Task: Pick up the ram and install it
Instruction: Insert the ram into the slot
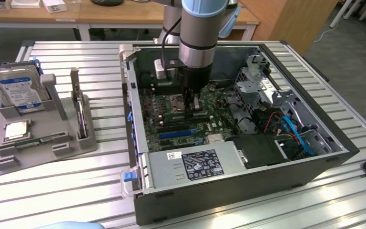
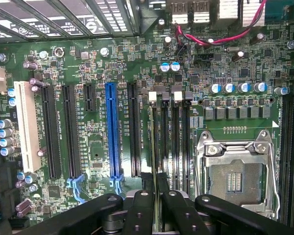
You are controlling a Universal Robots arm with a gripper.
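Note:
The ram (image 2: 152,142) shows edge-on as a thin green strip, lined up along the leftmost of the black memory slots (image 2: 162,137) beside the CPU socket (image 2: 232,178). My gripper (image 2: 155,180) is shut on it, one black finger (image 2: 145,188) pressing each side. In the exterior view my gripper (image 1: 194,98) reaches straight down into the open computer case (image 1: 335,143), with the ram (image 1: 196,109) just above the motherboard (image 1: 170,119). Whether the ram touches the slot I cannot tell.
A grey holder (image 1: 43,143) on the exterior view's left carries a blue-labelled hard drive (image 1: 16,88) and a silver CPU chip (image 1: 16,130). Inside the case are the power supply (image 1: 196,164), drive cage (image 1: 259,81), cables (image 1: 291,129) and a blue expansion slot (image 2: 112,129).

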